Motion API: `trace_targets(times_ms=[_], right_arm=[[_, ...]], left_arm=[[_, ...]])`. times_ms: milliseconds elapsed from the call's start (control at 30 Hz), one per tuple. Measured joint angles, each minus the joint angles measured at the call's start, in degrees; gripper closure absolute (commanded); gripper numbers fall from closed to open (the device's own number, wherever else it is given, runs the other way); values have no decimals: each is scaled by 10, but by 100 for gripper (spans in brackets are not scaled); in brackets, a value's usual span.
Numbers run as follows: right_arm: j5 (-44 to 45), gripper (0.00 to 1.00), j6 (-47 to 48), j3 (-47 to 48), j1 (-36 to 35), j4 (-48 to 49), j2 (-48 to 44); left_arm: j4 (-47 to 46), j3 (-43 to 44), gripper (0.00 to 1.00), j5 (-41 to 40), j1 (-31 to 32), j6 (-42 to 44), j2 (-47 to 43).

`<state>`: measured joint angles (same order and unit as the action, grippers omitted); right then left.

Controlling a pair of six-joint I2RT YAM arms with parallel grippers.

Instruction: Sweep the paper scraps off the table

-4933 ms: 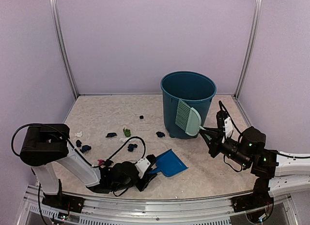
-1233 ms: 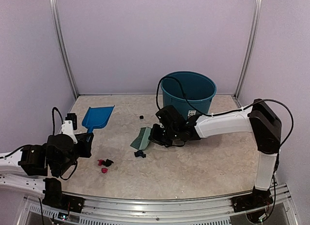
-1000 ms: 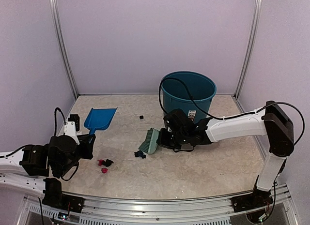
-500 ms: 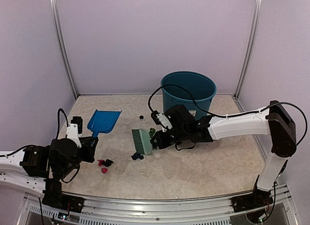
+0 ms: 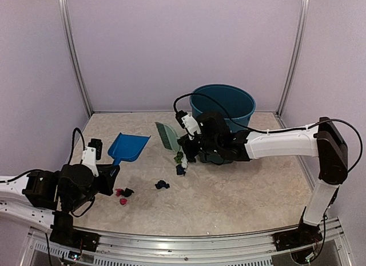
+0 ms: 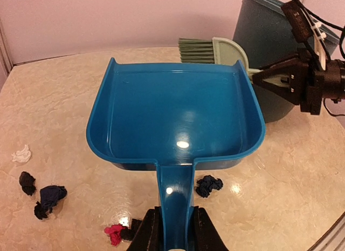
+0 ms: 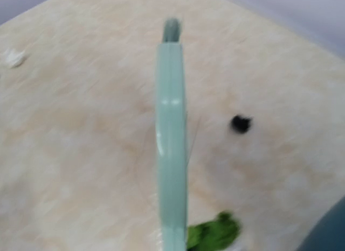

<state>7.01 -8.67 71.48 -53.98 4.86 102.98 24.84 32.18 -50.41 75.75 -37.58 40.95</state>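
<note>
L gripper [image 6: 175,237]: jaws pinched on the handle of the blue dustpan [image 6: 175,119], one finger each side. Pan mouth faces away from the arm. Whether the pan lip touches the table [image 5: 246,189]: cannot tell. R gripper [image 5: 184,145]: jaws pressed together on the handle of the pale green hand brush [image 5: 166,134]. Brush head points up and to the far left in the top view; in the L wrist view it sits just beyond the pan's far lip, bristles to the left. Paper scraps [image 5: 162,185] lie on the table in more than three groups. Grp 1: green scrap [image 5: 178,157] and a dark scrap [image 5: 180,170], just beside the R gripper on its near side. Grp 2: single navy scrap, between the two grippers, apart from both. Grp 3: pink-and-black cluster [image 5: 122,193], just beside the L gripper on its right. L wrist view, ref. the L fingers: pink bit [image 6: 114,233] just left of them, navy bit [image 6: 208,185] just right of the pan handle, two more dark bits [image 6: 40,192] further left, white bit [image 6: 21,154] at the far left. R wrist view is blurred: the brush back runs up the centre, the green scrap shows just right of its lower end, and a black bit [image 7: 241,123] lies further right, apart from the brush. Teal bin [image 5: 223,103] stands at the far side of the table, behind the R arm.
</note>
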Motion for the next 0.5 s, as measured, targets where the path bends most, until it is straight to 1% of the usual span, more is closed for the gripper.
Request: trace_targets(times_ms=[167,300,400,500], right_arm=[[13,100,26,3,28,9,9],[14,100,41,2,47,10,19],[16,100,50,2,59,11,23],[18,100,59,2,73,19,25]], left_arm=[[51,63,85,23,41,-31,44],[92,120,85,56,78,-57,100],[117,141,85,90,97,-71,137],[146,152,84,119,108,-86,154]])
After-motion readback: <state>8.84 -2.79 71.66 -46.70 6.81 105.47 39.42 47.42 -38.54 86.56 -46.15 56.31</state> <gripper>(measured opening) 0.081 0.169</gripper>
